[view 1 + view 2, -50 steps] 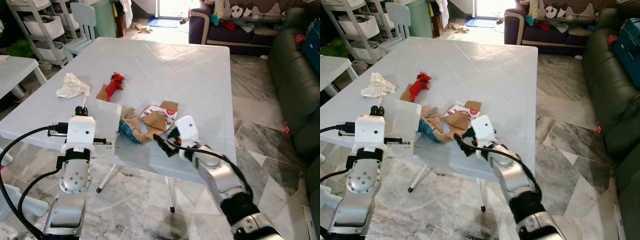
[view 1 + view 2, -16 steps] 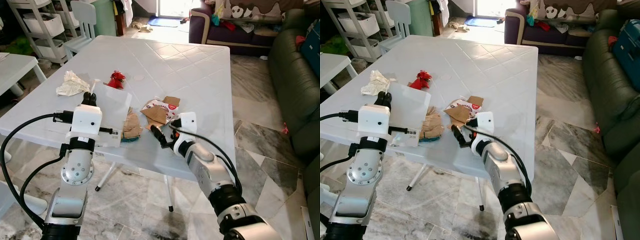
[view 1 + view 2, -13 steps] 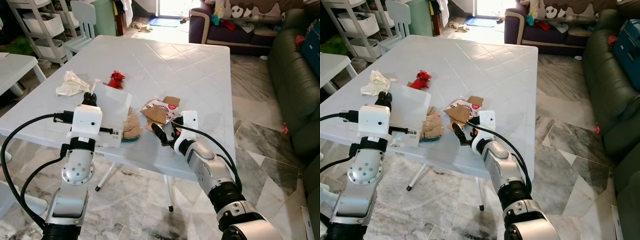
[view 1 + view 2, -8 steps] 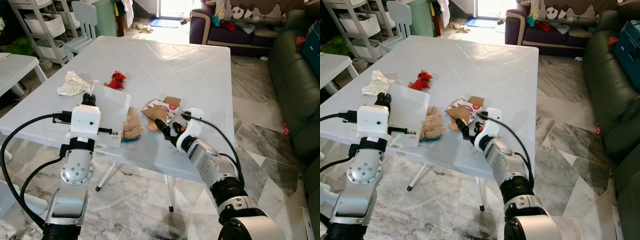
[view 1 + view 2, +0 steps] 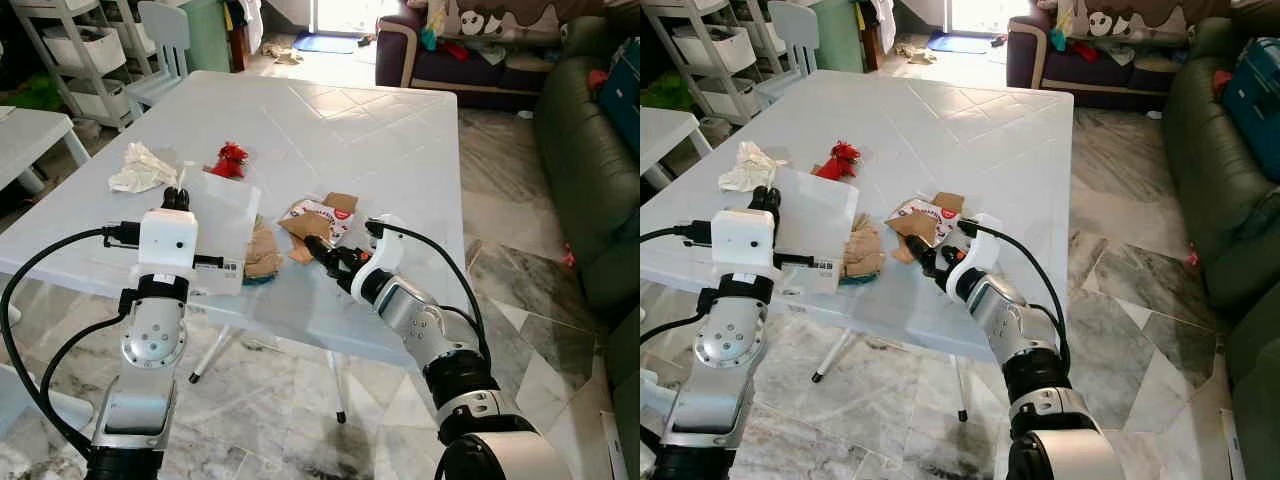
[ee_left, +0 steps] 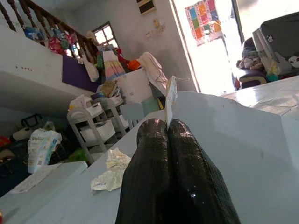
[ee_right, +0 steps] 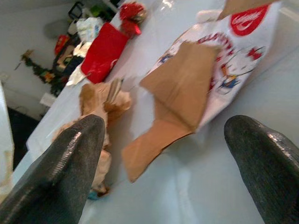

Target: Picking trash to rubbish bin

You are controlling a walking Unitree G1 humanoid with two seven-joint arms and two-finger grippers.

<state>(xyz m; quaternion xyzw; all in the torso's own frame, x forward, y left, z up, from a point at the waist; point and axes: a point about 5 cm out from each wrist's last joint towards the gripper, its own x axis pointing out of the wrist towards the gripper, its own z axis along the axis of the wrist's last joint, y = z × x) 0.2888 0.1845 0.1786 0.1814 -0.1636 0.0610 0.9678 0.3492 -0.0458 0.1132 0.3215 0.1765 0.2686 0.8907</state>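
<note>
1. Right hand (image 5: 327,254) was spread wide open, low over the counter (image 5: 380,150), pointing at the torn printed wrapper (image 5: 318,220) just ahead of it.
2. Left hand (image 6: 168,140) was squeezed together on the white box's (image 5: 222,232) edge.
3. Crumpled brown paper (image 5: 263,252) sat beside the box; red scrap (image 5: 230,158) and white tissue (image 5: 141,168) further back.

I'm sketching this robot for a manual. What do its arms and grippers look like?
Both arms are silver metal with round joints. The left arm ends in a white boxy wrist block with black cables looping off it. The right arm has a rounded white wrist, dark bands and a black cable arching over it. The fingers are long, black and finely textured.
</note>
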